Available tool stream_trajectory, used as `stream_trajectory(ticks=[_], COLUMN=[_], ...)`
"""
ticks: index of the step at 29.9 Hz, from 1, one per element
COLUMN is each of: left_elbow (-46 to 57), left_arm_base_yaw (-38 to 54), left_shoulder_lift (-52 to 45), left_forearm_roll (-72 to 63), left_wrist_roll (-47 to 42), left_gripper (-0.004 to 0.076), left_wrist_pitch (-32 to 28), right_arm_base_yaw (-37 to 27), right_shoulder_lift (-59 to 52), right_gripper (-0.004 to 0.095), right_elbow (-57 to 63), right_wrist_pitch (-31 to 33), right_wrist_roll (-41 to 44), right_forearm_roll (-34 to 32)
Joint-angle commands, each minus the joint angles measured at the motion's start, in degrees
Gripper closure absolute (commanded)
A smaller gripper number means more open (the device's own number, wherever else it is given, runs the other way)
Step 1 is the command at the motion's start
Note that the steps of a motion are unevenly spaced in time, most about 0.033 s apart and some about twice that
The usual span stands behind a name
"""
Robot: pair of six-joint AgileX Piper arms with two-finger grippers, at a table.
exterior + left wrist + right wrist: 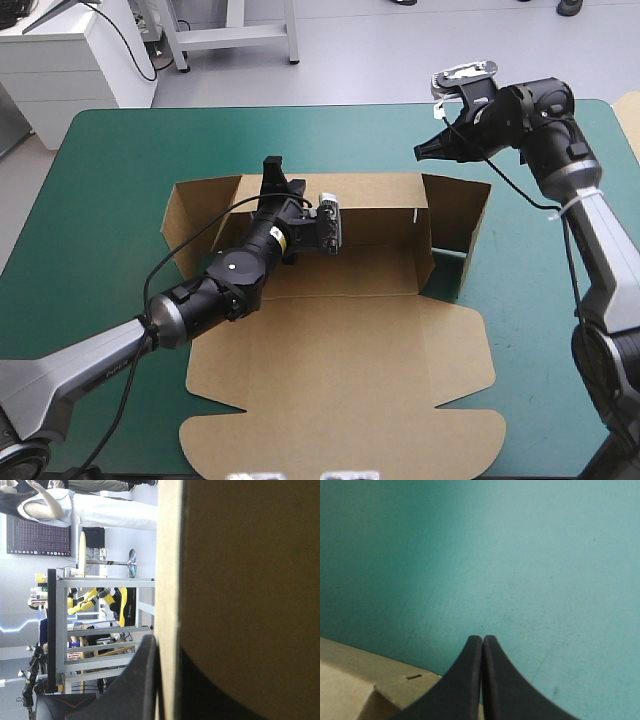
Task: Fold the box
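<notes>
The brown box (340, 340) lies mid-table as an open tray. Its back and side walls are raised, and its lid lies flat toward the front edge. My left gripper (272, 175) reaches over the tray from the left and is shut on the back wall's top edge. In the left wrist view the board (240, 580) stands edge-on between the black fingers (142, 680), and my left gripper (167, 647) pinches it. My right gripper (420, 152) hovers shut just beyond the back right corner. In the right wrist view my right gripper (482, 640) is a pointed arch over the cover, with the box corner (350, 680) beside it.
Teal-green cover (110, 200) shows bare to the left, right and behind the box. The flat lid's tabs (340, 440) reach close to the table's front edge. A pale sheet edge (630, 115) shows at the table's far right edge.
</notes>
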Motion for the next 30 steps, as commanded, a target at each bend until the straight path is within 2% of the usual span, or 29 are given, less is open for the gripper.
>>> stream_trajectory(ticks=[1,4,10,17,30], left_elbow=[-0.82,-0.82,-0.82,-0.82,-0.82], left_arm_base_yaw=[-0.16,-0.16,-0.16,-0.16,-0.16], left_shoulder_lift=[-2.17,-2.17,-2.17,-2.17,-2.17], left_forearm_roll=[-0.73,-0.73,-0.73,-0.73,-0.73], left_wrist_roll=[-1.62,-1.65,-1.65,-1.65,-1.65], left_gripper=[0.0731,0.0731,0.0731,0.0731,0.0731], left_wrist_pitch=[0.49,0.49,0.15,0.49,0.33], right_arm_base_yaw=[-3.67,-5.90,-6.45,-6.45,-6.45], right_shoulder_lift=[1.00,3.00,4.12,3.83,-3.06], right_gripper=[0.0929,0.0929,0.0929,0.0929,0.0929], right_elbow=[-5.04,-5.56,-5.41,-4.47,7.39], right_wrist_pitch=[1.30,4.10,8.79,8.89,8.89], right_wrist_roll=[-2.61,-3.21,-4.97,-4.97,-11.31], right_forearm_roll=[7.34,10.71,10.56,11.39,16.04])
